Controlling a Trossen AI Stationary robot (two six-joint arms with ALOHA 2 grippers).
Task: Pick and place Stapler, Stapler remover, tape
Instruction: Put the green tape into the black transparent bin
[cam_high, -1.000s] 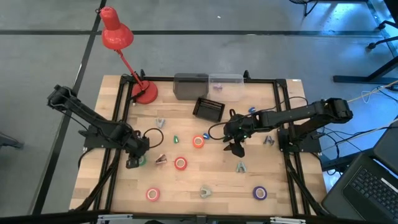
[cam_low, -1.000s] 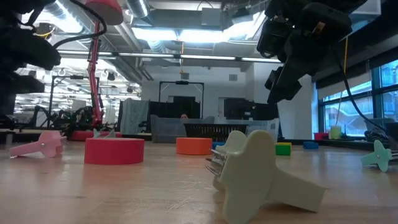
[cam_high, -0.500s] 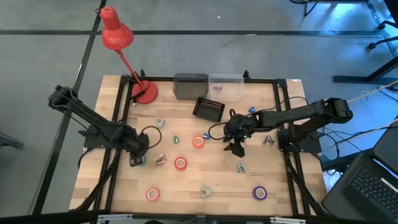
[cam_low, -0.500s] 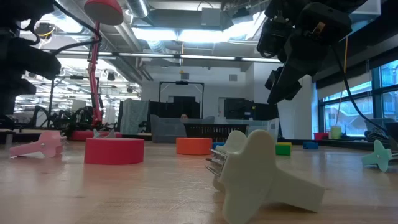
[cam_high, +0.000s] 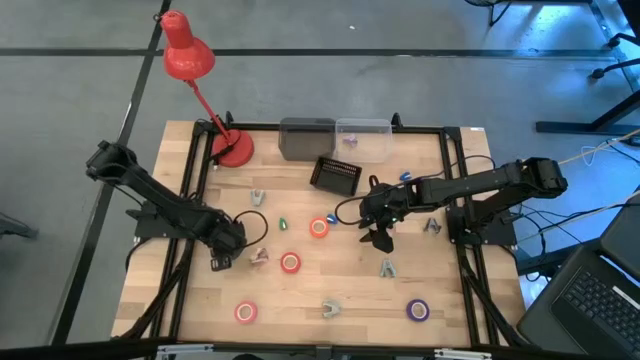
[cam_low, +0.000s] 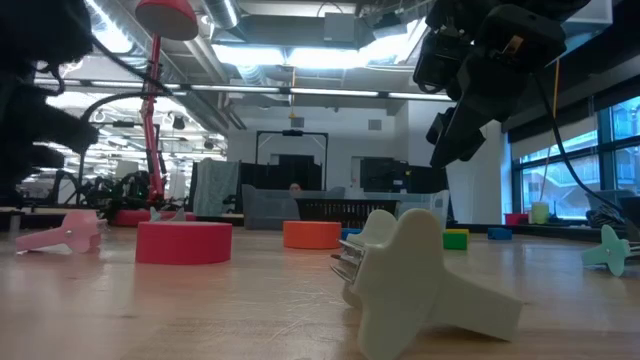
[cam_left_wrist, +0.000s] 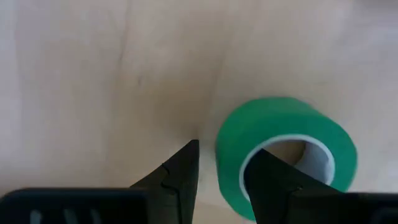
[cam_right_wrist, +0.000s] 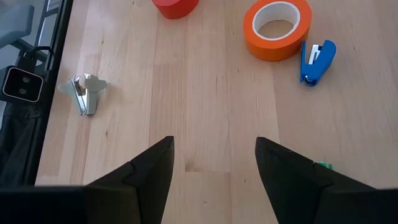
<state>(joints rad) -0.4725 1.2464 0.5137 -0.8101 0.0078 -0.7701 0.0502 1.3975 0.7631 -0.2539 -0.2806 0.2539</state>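
Barely started: left gripper (cam_left_wrist: 221, 171) straddles the green tape roll's (cam_left_wrist: 283, 152) wall, right gripper (cam_right_wrist: 214, 162) hangs wide, everything else's scattered.

Tape rolls (cam_high: 290, 263) and staple removers (cam_high: 328, 308) lie scattered between both arms, bins (cam_high: 334, 175) behind them.

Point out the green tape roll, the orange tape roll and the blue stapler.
green tape roll (cam_left_wrist: 273, 121): left wrist view, outer wall.
orange tape roll (cam_right_wrist: 277, 38): right wrist view, rim.
blue stapler (cam_right_wrist: 318, 60): right wrist view, body.
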